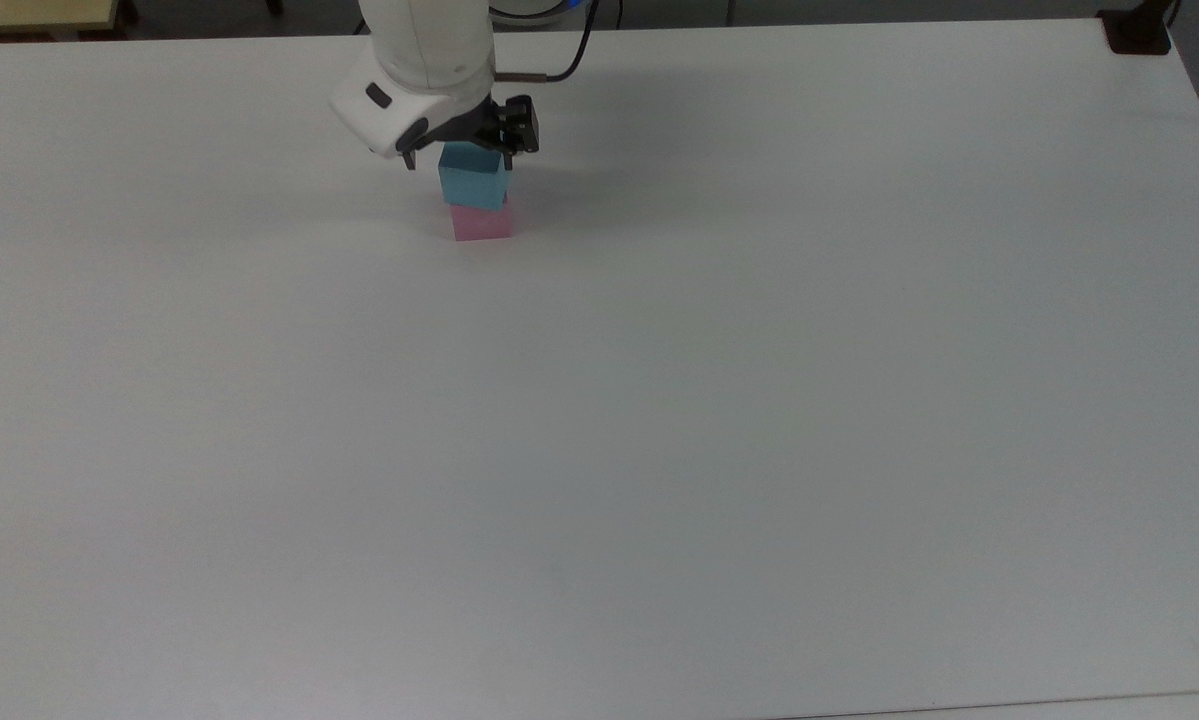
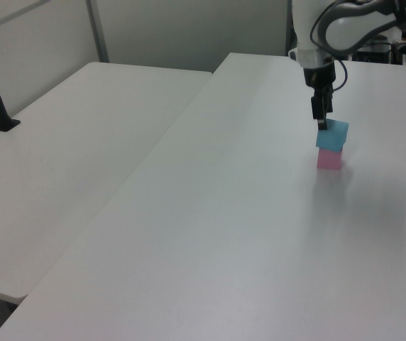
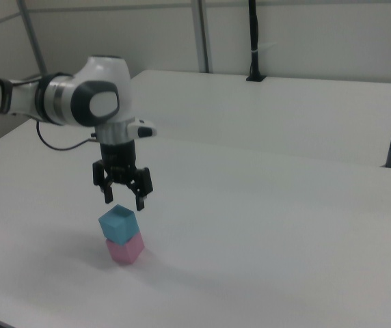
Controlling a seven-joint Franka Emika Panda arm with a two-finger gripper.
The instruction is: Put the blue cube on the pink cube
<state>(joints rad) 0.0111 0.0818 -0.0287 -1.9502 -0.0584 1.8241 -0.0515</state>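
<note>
The blue cube [image 3: 118, 225] sits on top of the pink cube [image 3: 126, 249], slightly skewed on it, on the counter [image 3: 264, 225]. The tool [image 3: 122, 198] hangs just above the blue cube, fingers spread wide and holding nothing. Since the stack lies directly beneath the tool, a straight lift upward looks like the clean way off.

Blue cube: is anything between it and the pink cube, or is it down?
Nothing visible stands between them. The blue cube sits directly on the pink cube, slightly askew. The gripper hangs open just above it.
</note>
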